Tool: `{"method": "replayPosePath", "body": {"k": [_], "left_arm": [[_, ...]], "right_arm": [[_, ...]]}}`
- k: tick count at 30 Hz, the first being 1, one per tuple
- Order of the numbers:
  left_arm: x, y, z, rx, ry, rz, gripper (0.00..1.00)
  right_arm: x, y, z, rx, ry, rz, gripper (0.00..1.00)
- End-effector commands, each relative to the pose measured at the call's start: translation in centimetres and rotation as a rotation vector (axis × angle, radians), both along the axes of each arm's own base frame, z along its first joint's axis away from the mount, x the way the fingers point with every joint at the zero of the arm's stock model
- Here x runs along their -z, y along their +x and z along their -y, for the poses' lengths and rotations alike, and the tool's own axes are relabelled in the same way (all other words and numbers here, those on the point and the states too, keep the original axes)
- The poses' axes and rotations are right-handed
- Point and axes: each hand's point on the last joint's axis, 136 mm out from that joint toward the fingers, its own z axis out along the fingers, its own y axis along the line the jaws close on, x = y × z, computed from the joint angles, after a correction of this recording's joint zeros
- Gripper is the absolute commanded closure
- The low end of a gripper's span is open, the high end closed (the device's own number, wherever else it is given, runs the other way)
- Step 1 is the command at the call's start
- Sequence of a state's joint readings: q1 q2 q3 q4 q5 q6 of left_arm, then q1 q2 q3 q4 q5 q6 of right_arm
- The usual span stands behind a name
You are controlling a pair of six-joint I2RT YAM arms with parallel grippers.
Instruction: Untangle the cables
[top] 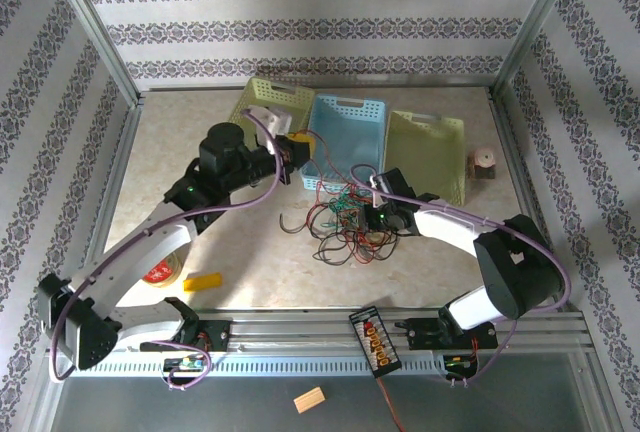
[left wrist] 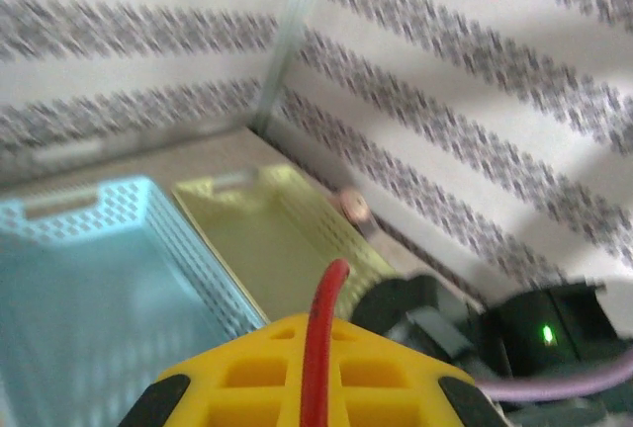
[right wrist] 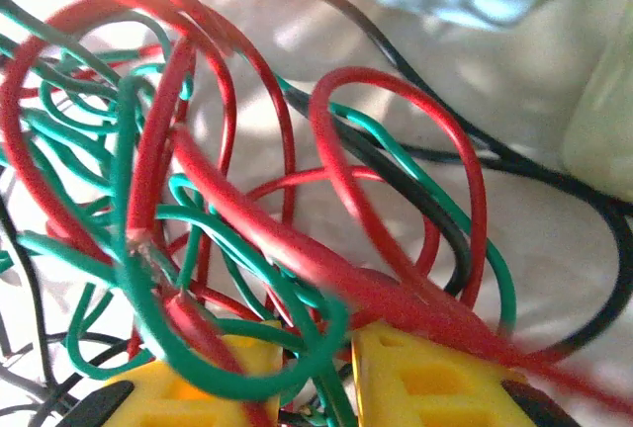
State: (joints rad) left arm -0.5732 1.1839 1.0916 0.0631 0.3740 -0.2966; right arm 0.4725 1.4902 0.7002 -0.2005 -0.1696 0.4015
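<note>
**The cables (top: pixel 340 227) heaped mid-table; left gripper (top: pixel 300 144) clamped on a red strand, right gripper (top: pixel 373 210) in the heap**

Nearest, a small wooden block (top: pixel 309 401) lies on the grey sheet in front of the rail. A black board with orange marks (top: pixel 375 342) sits across the rail between the arm bases. On the table (top: pixel 200 162), a tape roll (top: pixel 160 274) and a yellow block (top: pixel 203 280) lie beside the left arm.

The cables are red, green and black, in one knotted heap just in front of the blue basket (top: pixel 345 104). Loose loops spill left and toward the rail.

The right gripper is at the heap's far-right edge. In the wrist view its yellow fingers (right wrist: pixel 435 387) stand slightly apart, with red and green strands crossing the gap. A thick red strand lies over the finger on the right of that view. Cannot tell if anything is pinched.

The left gripper sits over the blue basket's left rim. Its jaws are closed on a red cable (left wrist: pixel 326 298) that rises from between the yellow fingers.

Farther back, a yellow-green basket (top: pixel 275 87) stands left of the blue one and a pale green basket (top: pixel 425 122) right of it. A small round object (top: pixel 485 164) sits just beside the pale green one, too small to identify.
</note>
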Motion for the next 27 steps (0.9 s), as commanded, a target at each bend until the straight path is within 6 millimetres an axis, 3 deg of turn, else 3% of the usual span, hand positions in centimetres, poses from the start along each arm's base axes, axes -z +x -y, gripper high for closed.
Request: {"method": "replayPosePath", "body": {"k": [1,8,10,12,15,19,23,27], "left_arm": [[-7.6,0.7,-3.6,-0.171,-0.109,0.195,1.00],[-15.0,0.8,-7.9,-0.343,-0.215,0.397,1.00],[-15.6,2.1,-8.6,-0.402,-0.182,0.408,1.00],[-15.3,4.7,-9.6,-0.491,-0.110,0.384,1.00],[-13.2,9.5,-12.4,-0.631,-0.062,0.259,1.00],[-8.0,15.8,-15.6,-0.725,-0.052,0.065,1.00],[-1.7,21.0,-15.1,-0.664,0.003,-0.060,1.00],[4.9,24.4,-13.3,-0.571,0.032,-0.176,1.00]], "right_arm": [[1.6,-1.1,1.4,0.057,-0.015,-0.056,0.74],[1.6,-1.1,1.2,0.048,0.004,-0.059,0.78],[1.3,-1.0,1.0,0.035,0.010,-0.051,0.79],[0.6,-0.9,0.5,0.013,0.022,-0.026,0.78],[-1.0,-0.5,0.1,-0.008,0.035,0.033,0.72],[-3.3,-0.5,0.0,-0.028,0.029,0.129,0.56],[-4.8,-0.6,0.4,-0.025,0.019,0.200,0.50],[-5.8,-0.9,1.0,-0.013,0.014,0.238,0.49]]}}
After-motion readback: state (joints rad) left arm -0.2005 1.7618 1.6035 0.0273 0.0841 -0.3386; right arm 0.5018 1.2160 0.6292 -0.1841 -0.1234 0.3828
